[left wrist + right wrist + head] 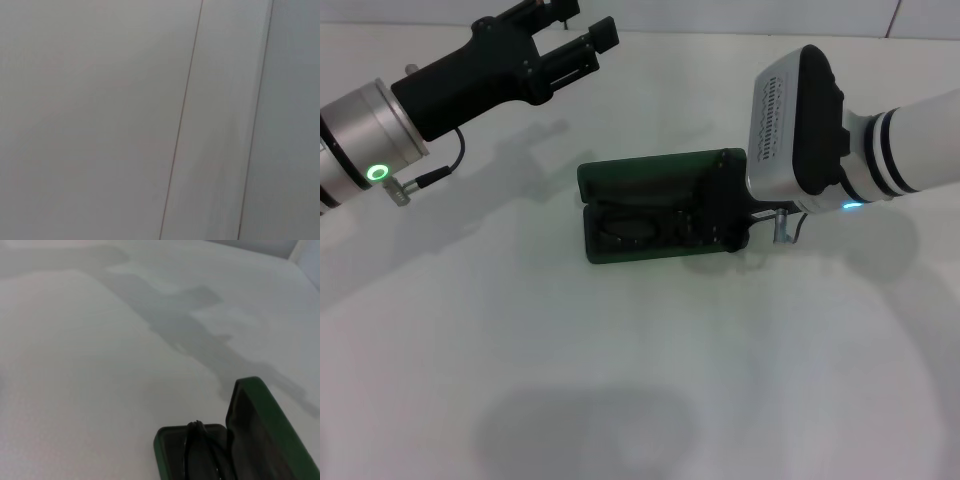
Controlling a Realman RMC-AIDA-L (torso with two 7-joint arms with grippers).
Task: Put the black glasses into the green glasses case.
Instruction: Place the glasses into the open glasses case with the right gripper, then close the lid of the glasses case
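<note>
The green glasses case [650, 180] lies open in the middle of the white table, lid tilted up at the back. The black glasses [635, 228] lie folded inside its lower tray. My right gripper [725, 215] is down at the case's right end, over the tray. The right wrist view shows the case's rim [165, 440], its raised lid and a black temple arm of the glasses [195, 445] in the tray. My left gripper [585, 25] is open and empty, held up at the far left, well away from the case. The left wrist view shows neither thing.
The white table [620, 380] spreads wide in front of and to the left of the case. Arm shadows fall across it. A wall panel with a thin seam [180, 125] fills the left wrist view.
</note>
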